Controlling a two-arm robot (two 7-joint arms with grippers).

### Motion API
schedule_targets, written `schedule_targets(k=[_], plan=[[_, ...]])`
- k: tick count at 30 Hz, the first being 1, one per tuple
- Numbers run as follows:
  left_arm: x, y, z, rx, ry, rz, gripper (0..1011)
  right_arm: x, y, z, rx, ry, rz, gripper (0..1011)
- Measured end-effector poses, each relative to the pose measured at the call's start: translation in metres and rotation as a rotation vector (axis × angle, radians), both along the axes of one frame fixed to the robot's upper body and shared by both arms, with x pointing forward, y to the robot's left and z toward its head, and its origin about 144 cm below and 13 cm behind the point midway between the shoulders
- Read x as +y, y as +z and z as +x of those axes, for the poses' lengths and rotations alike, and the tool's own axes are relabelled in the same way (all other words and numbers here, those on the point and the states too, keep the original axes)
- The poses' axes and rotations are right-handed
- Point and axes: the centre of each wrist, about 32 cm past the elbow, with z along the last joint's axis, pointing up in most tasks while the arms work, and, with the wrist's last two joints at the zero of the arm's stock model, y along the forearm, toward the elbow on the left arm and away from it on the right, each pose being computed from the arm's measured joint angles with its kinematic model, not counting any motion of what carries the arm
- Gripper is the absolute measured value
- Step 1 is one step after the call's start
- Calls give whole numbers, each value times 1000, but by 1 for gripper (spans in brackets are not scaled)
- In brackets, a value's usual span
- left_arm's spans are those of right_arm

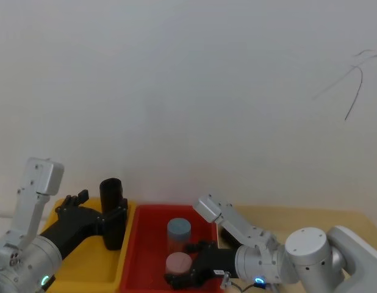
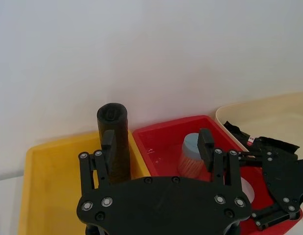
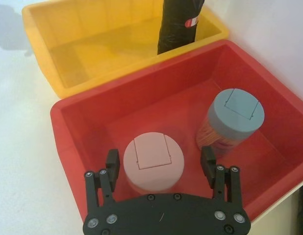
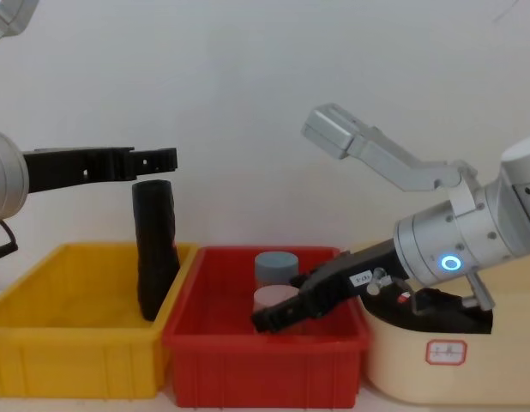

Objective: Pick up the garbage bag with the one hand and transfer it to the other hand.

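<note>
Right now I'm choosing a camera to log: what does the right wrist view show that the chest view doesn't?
Right wrist alone: the bag's red-and-white label, and flip lids on the pink jar and blue jar.

Chest alone: the left gripper above the bag, the right arm's blue ring, the cream bin.

Both: yellow bin, red bin, bag, jars, right gripper.

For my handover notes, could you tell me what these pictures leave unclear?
- Chest view: the foot of the bag roll sits behind the yellow bin wall.
- Right wrist view: the roll's top is cut off by the edge, and the label print is too small.
- Left wrist view: whether the open left pincer touches the roll cannot be told.
- Chest view: the right arm partly hides the cream bin contents.
</note>
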Motion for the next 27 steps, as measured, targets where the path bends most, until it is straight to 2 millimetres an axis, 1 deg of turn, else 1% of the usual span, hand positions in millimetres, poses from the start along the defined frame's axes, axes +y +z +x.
schedule_targets(k=[3, 6, 10, 12, 14, 15, 16, 17, 19, 27], plan=[[0, 0, 0, 0, 0, 0, 1002, 0, -1, 1, 2, -3, 0, 1005], [0, 0, 0, 0, 0, 0, 1002, 0, -1, 1, 4, -4, 0, 979], [0, 0, 0, 0, 0, 0, 1002, 0, -1, 2, 5, -6, 0, 889], [0, 0, 0, 0, 0, 0, 1002, 0, -2, 2, 6, -6, 0, 820], [0, 0, 0, 0, 0, 0, 1002, 0, -2, 2, 6, -7, 0, 793], [0, 0, 0, 0, 0, 0, 1002, 0, -2, 2, 6, -7, 0, 730], [0, 0, 0, 0, 0, 0, 1002, 0, -2, 2, 6, -7, 0, 730], [0, 0, 0, 0, 0, 0, 1002, 0, -2, 3, 6, -7, 0, 696], [0, 0, 0, 0, 0, 0, 1002, 0, -2, 3, 7, -8, 0, 668], [0, 0, 0, 0, 0, 0, 1002, -1, -1, 3, 5, -10, 3, 668]])
